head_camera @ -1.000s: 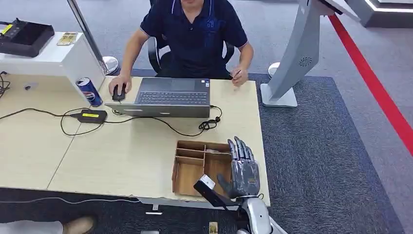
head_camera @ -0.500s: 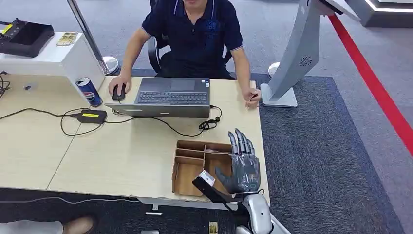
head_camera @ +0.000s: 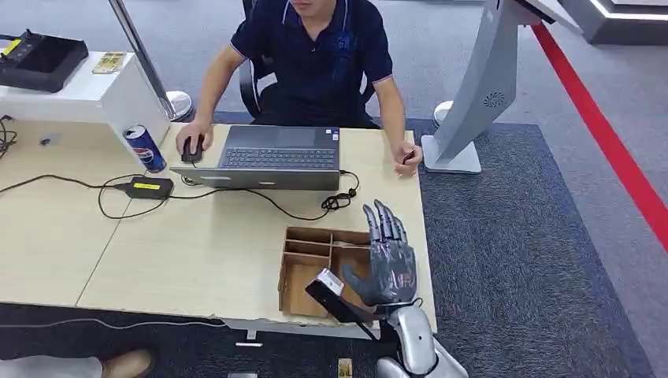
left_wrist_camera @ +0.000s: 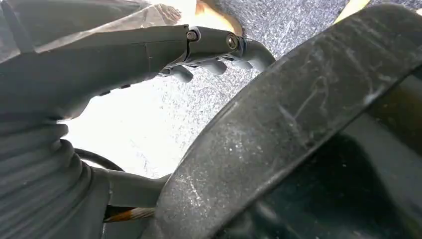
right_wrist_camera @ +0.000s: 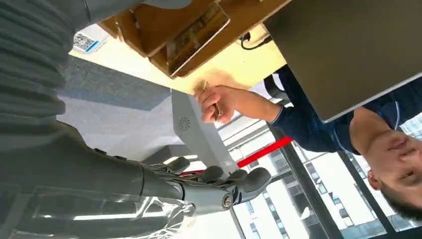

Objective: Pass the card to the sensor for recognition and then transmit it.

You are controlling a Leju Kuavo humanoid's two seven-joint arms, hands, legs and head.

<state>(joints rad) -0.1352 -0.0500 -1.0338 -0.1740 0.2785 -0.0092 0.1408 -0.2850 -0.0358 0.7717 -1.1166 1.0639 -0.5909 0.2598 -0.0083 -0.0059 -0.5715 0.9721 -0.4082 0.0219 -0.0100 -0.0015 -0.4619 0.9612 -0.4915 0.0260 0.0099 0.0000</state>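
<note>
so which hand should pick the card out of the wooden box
The right. The right robot hand hovers open over the wooden box, and its wrist view shows the card lying inside. The left robot hand hangs down over the carpet.

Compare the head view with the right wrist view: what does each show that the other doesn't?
Head view alone: the soda can, the mouse, the black adapter with its cable, and the laptop keyboard. Right wrist view alone: a card lying in the wooden tray, and windows beyond. Both: the right hand, fingers spread, over the tray, the seated person, and the grey stand.
</note>
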